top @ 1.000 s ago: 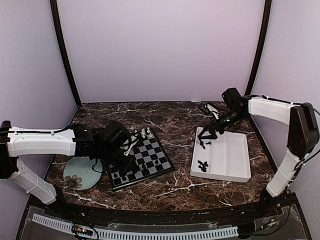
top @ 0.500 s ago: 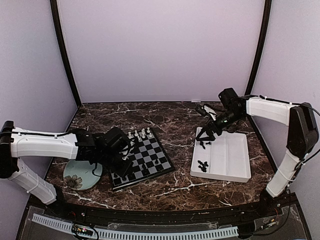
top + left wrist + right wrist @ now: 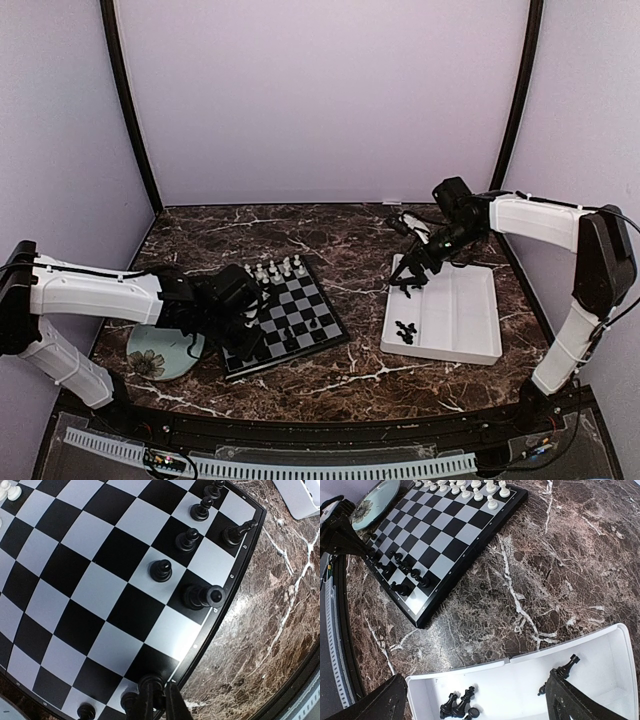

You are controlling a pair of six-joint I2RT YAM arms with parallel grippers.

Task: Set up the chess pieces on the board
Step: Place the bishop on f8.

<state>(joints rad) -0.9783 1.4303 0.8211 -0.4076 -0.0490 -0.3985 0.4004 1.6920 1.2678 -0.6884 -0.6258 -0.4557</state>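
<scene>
Black piece (image 3: 151, 681) in left pincer (image 3: 156, 694), board (image 3: 95, 587) edge

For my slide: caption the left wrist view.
Left gripper pinches a black piece at a corner of the board.

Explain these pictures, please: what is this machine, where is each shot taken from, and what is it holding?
Two robot arms are bolted at the near edge of a marble table. The wide picture looks down from above and behind them; the other two come from a camera on each wrist. On the table lie a chessboard, a white tray and a green plate. White pieces stand along the board's far edge, black ones along the opposite edge; more black pieces lie in the tray. The left claw looks pinched on a black piece at the board's corner. The right claw hangs open over the tray, empty.
</scene>
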